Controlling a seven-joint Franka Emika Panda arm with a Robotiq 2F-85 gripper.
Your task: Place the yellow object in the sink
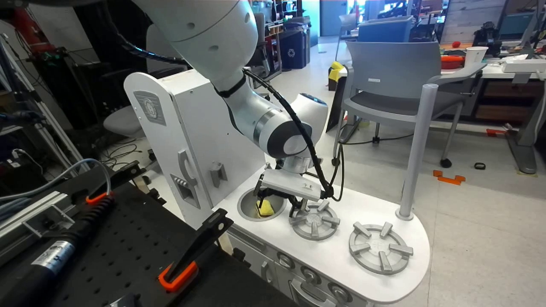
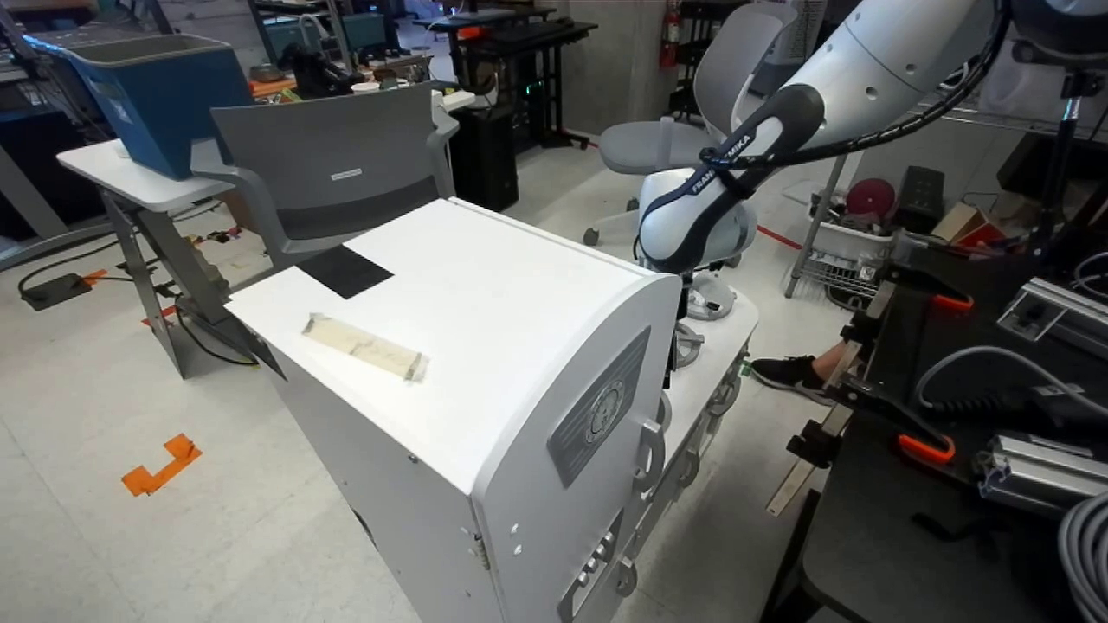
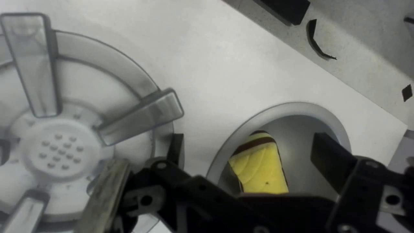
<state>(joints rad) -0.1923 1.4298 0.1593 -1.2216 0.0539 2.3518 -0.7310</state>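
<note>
The yellow object (image 1: 266, 208) lies inside the round grey sink (image 1: 242, 208) of a white toy kitchen in an exterior view. In the wrist view the yellow object (image 3: 260, 168), with dark brown bands, rests tilted against the wall of the sink (image 3: 291, 108). Its near end is hidden by the gripper body. My gripper (image 3: 249, 150) is open and empty above it, one finger over the sink and one over the counter beside the burner. The gripper (image 1: 277, 209) also shows over the sink and near burner in an exterior view. In the remaining view the cabinet hides the sink.
A burner (image 1: 315, 221) stands beside the sink, with a second burner (image 1: 381, 250) farther along. A grey post (image 1: 419, 149) rises at the counter's end. A tall white cabinet (image 1: 217, 132) stands beside the sink. A black table (image 1: 128, 251) with clamps is in front.
</note>
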